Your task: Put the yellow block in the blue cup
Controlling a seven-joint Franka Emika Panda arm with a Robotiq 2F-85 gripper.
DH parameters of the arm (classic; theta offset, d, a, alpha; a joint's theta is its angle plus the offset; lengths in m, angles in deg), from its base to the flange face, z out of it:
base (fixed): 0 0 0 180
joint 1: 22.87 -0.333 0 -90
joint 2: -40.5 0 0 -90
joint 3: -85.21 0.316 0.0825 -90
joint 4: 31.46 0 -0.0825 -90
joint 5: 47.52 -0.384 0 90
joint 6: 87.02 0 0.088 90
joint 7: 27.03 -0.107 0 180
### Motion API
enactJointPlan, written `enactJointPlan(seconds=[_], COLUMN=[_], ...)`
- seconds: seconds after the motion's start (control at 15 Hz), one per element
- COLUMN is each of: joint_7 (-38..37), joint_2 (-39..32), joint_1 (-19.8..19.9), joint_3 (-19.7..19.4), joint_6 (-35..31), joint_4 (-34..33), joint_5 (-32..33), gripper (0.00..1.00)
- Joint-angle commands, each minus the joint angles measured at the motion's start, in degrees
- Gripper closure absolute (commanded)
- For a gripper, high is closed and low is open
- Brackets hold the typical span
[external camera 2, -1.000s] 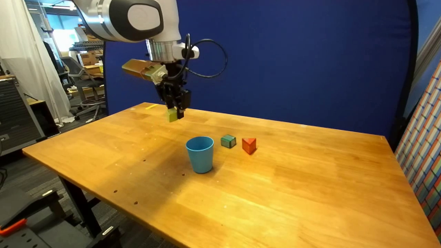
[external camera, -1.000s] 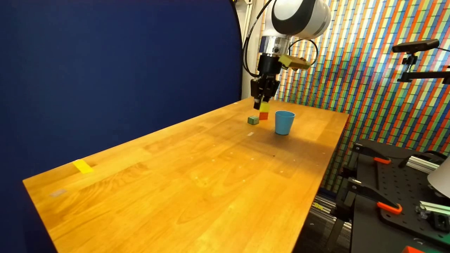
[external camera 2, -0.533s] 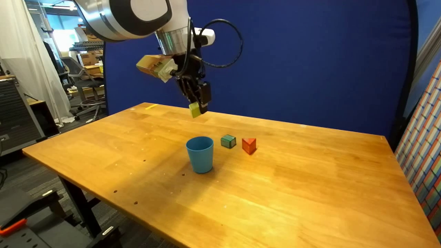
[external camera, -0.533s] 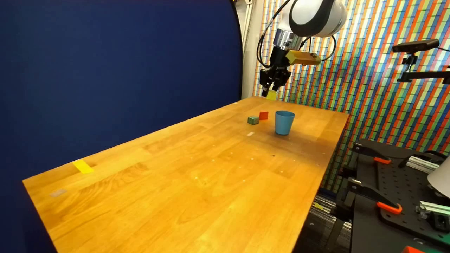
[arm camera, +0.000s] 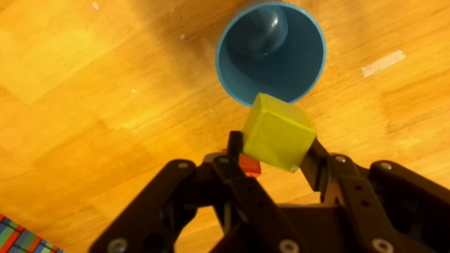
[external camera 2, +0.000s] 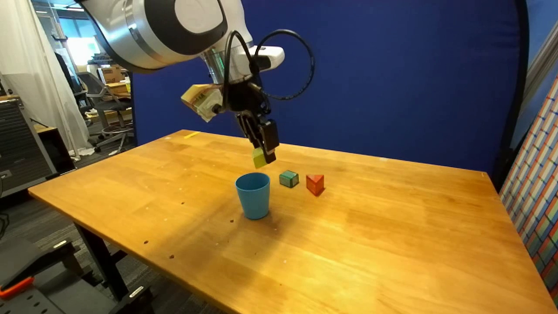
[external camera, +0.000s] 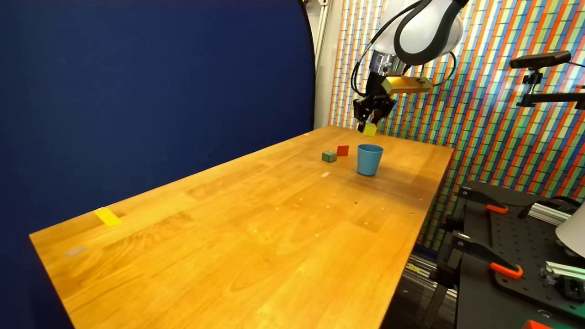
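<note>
In lower centre of wrist view: black two-finger gripper point(arm camera: 276, 149), narrowed on small bright-yellow cube block point(arm camera: 281, 135), holding it tilted. Toward top centre from there: round tapered light-blue cup point(arm camera: 304, 63), upright, lower part of its rim hidden behind block. Both exterior views show block above cup, apart from rim. Likely need: carry block toward top of wrist frame, over mouth, before letting go; released here, it might clip rim.

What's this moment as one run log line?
gripper: holding yellow block | position: above table, outside blue cup | cup: upright | placement: pending
</note>
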Motion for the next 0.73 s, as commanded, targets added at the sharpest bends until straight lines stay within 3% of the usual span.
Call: enactJointPlan(seconds=[0.0,0.07,0.13,0.2,0.47,0.53,0.67], joint_7=[-3.16,-2.82,-2.86,-2.42,0.91,-0.8,-0.33], joint_2=[-1.64,-2.17,-2.62,-3.18,-3.09,-3.82,-3.82], joint_1=[-0.54,-0.57,-0.78,-0.85,-0.12,-1.0,-1.0], joint_3=[-0.6,-0.39,-0.36,-0.19,1.77,0.09,0.78], joint_6=[-1.58,-1.58,-1.45,-1.15,-0.6,0.0,0.0], joint_4=[0.98,1.09,1.07,0.75,1.06,0.73,0.74], joint_5=[1.11,0.32,0.0,-0.59,-5.08,-2.43,-3.97], gripper=[0.81,0.81,0.31,0.31,0.02,0.18,0.04])
